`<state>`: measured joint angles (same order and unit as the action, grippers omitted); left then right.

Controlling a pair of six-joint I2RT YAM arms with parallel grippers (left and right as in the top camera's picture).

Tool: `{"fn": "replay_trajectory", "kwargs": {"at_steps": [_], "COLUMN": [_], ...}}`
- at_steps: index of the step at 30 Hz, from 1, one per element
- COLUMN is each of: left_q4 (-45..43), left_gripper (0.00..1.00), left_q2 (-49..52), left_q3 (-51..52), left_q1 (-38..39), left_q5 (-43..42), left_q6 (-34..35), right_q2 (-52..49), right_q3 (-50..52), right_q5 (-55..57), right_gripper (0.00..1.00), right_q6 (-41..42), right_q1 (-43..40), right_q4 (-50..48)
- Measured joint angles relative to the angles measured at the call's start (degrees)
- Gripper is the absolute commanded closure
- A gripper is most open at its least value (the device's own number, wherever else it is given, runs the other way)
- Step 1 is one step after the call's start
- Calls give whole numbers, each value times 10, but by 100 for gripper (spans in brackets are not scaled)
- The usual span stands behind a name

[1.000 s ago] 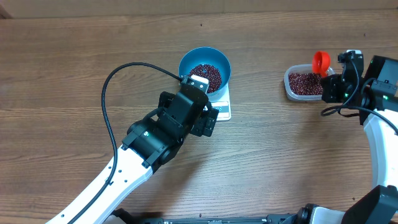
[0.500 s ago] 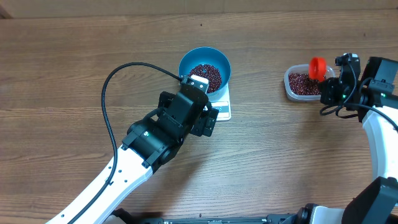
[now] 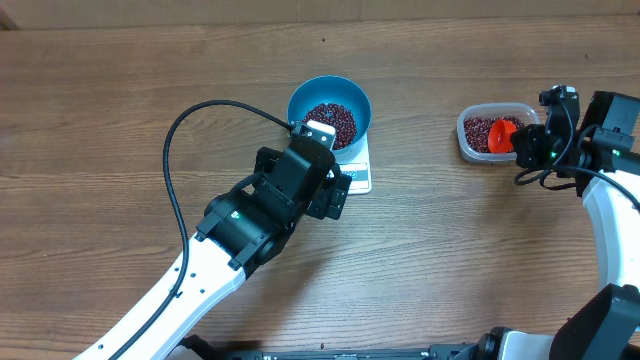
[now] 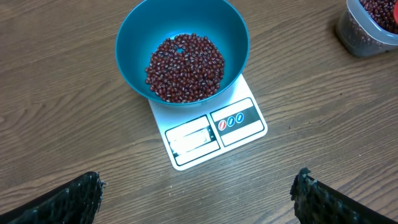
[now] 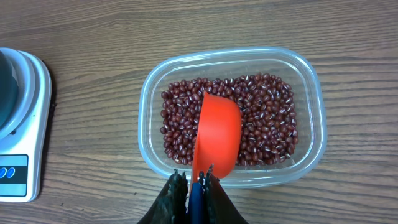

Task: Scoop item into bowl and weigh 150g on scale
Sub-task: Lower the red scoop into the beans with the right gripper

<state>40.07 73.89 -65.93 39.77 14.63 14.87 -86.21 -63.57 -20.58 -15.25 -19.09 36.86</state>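
Note:
The blue bowl stands on the white scale and holds a heap of red-brown beans. My left gripper hovers open over bare wood just in front of the scale, with nothing between its fingers. At the right, a clear tub holds more beans. My right gripper is shut on the blue handle of the red scoop, at the tub's near rim. The scoop lies down among the tub's beans, and only its smooth red side shows. In the overhead view the scoop sits inside the tub.
The left arm's black cable loops over the table left of the bowl. The scale's edge shows left of the tub in the right wrist view. Bare wood lies between the scale and the tub.
The right gripper has lowered the red scoop from above the tub's far rim down into the tub's beans. The left arm, bowl and scale have not moved.

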Motion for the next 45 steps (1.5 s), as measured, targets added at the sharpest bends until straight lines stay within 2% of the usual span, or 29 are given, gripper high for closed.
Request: {"fn": "replay_trajectory", "kwargs": {"at_steps": [4,6,19,38,45], "left_q4": [0,0,0,0,0], "left_gripper": [0,1,0,1,0], "left_q2": [0,0,0,0,0], "left_q3": [0,0,0,0,0], "left_q1": [0,0,0,0,0], "left_q5": [0,0,0,0,0], "left_q6": [0,0,0,0,0], "right_q2": [0,0,0,-1,-37], "right_q3": [0,0,0,0,0], "right_q5": [0,0,0,75,77], "right_gripper": [89,96,96,96,96], "right_q6": [0,0,-3,-129,-144], "right_q1": [0,0,0,0,0], "right_q4": [0,0,-38,-52,-53]}}
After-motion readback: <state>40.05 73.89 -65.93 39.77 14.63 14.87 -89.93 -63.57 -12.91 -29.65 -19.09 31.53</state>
